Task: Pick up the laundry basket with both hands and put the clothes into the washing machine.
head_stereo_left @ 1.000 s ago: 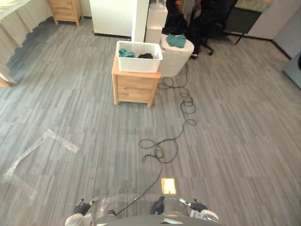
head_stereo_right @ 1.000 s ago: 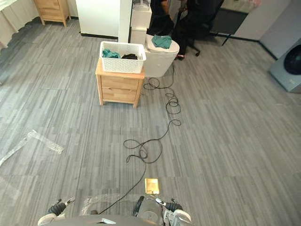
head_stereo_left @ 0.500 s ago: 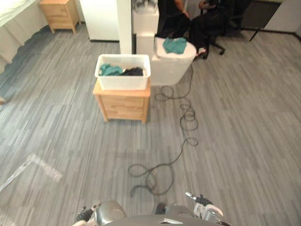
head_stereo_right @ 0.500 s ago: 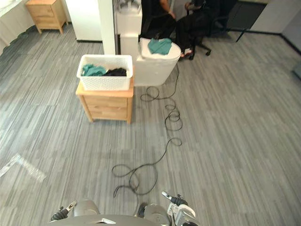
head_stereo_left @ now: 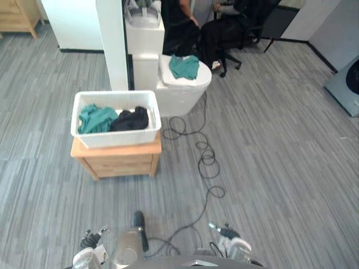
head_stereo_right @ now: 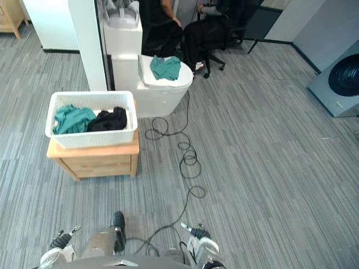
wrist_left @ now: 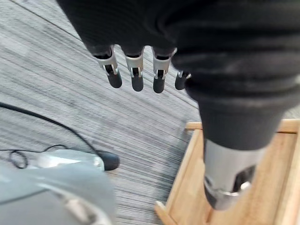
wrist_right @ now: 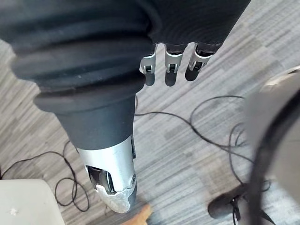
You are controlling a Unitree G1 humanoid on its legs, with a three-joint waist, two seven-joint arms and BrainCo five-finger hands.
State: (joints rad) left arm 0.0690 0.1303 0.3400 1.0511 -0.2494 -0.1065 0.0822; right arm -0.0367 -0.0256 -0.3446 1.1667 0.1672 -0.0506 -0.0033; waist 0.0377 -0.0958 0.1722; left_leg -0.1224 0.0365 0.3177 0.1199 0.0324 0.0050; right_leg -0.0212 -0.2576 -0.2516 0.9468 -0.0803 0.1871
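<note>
left hand [wrist_left: 136, 65]: fingers hanging straight, gripping nothing. white perforated plastic laundry basket [head_stereo_left: 115, 136]: sitting on a light wooden bedside cabinet [head_stereo_left: 120, 163], holding 2 garments, teal [head_stereo_left: 95, 119] and black [head_stereo_left: 132, 119]. right hand [wrist_right: 171, 61]: fingers hanging straight, gripping nothing. grey front-loading washing machine [head_stereo_right: 336, 84]: standing far right, well apart from the basket.
</note>
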